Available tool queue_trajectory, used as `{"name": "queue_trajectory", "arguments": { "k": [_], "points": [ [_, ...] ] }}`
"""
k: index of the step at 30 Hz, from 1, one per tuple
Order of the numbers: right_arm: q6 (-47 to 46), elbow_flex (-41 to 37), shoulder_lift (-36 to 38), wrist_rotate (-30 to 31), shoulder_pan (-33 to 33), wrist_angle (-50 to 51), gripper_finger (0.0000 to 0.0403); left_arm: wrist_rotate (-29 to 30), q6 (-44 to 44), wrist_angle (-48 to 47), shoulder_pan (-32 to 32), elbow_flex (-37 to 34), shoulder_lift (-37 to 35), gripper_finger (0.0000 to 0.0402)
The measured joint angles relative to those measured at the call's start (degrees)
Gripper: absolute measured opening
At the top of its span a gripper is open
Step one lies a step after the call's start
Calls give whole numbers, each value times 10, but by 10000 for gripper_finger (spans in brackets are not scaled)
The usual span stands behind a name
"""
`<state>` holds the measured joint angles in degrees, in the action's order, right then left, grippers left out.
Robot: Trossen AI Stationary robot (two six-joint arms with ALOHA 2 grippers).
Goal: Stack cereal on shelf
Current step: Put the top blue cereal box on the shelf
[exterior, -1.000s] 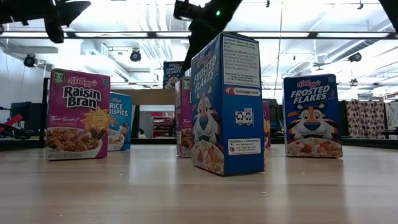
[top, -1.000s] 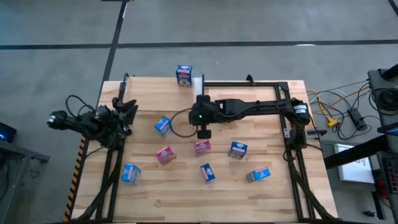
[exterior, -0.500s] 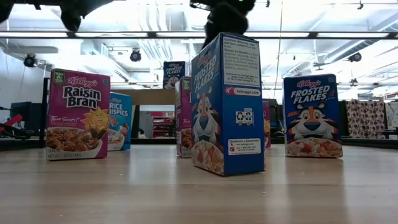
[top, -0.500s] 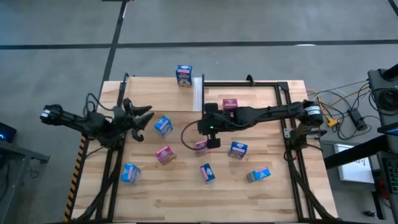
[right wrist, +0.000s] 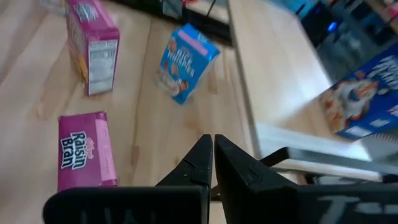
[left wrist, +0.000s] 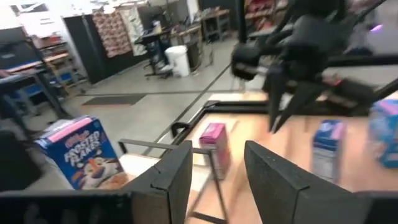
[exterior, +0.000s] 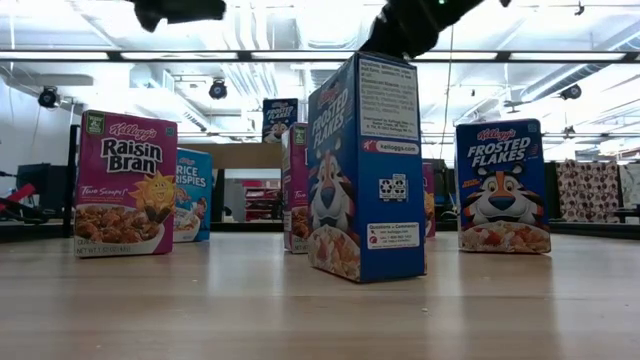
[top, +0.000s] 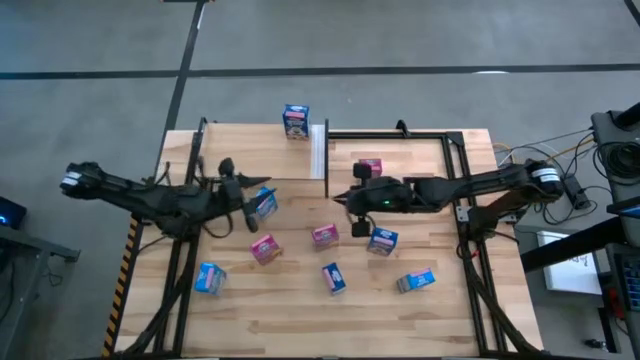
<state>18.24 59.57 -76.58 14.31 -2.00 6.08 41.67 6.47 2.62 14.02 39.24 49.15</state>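
- My left gripper (top: 243, 196) reaches over the left half of the table (top: 290, 320), fingers partly spread and holding nothing, just beside a tilted blue cereal box (top: 264, 203).
- My right gripper (top: 342, 197) hovers near the table's middle, fingers pressed together and empty, close to a pink cereal box (top: 324, 235).
- One blue box (top: 295, 121) stands upright on the pale wood shelf (top: 240, 150) at the table's far left corner, next to its white strip (top: 319, 150).
- A pink box (top: 370, 167) stands to the right of that strip; the rest are scattered over the planks.
- I judge these boxes light, stiff but crushable, with smooth printed faces.
- The best hold looks to be across the two narrow sides, near the middle, pinched gently.
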Motion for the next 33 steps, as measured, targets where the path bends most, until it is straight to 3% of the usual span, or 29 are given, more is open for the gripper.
{"name": "queue_trajectory", "arguments": {
  "k": [10, 14, 20, 33],
  "points": [
    [59, -97, 95, -49, 4, -106, 9, 2, 38, -40, -130, 78, 126, 6],
    [81, -122, 120, -73, 5, -134, 9, -20, 39, -34, -186, 80, 157, 6],
    [101, -149, 143, -75, 5, -152, 9, -116, 38, 8, -246, 80, 211, 1],
    [114, -173, 177, -74, 13, -152, 9, -154, 64, 43, -299, 116, 311, 0]
  ]
}}
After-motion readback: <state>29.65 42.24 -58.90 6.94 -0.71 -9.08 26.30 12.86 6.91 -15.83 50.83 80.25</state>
